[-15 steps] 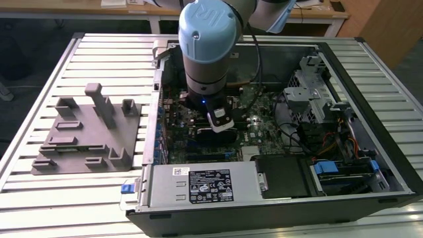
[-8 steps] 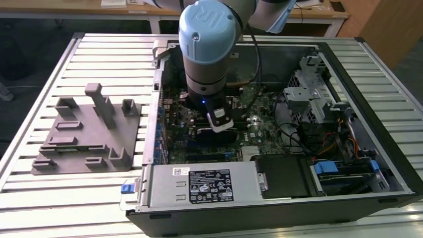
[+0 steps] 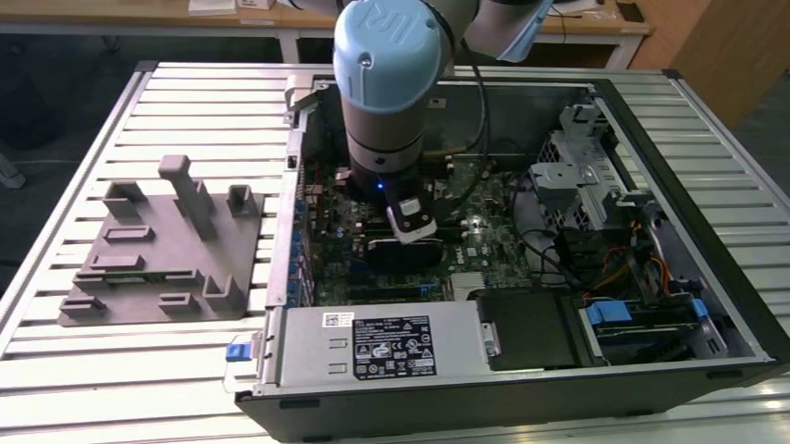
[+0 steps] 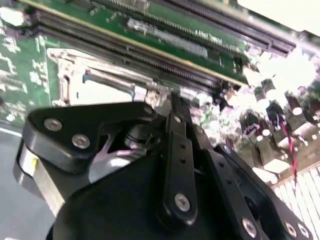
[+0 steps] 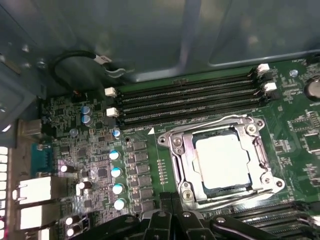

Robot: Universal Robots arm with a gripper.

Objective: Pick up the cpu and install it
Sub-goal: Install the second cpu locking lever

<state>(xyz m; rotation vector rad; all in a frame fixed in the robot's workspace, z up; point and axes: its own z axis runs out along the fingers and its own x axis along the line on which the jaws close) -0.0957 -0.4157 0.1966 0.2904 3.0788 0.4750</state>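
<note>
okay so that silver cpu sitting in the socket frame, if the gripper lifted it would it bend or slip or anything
The cpu looks like a flat metal-topped square, so probably stiff, not floppy. Its smooth pale top may be slippery. It sits low inside the socket frame, so little edge shows to grip.

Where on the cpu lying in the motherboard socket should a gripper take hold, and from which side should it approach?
Probably from straight above. In the first wrist view the cpu lies flat in the socket, its pale top facing up and the metal socket frame close around its edges. That leaves little side access, so grip two opposite edges where the frame allows, coming down vertically.
</note>
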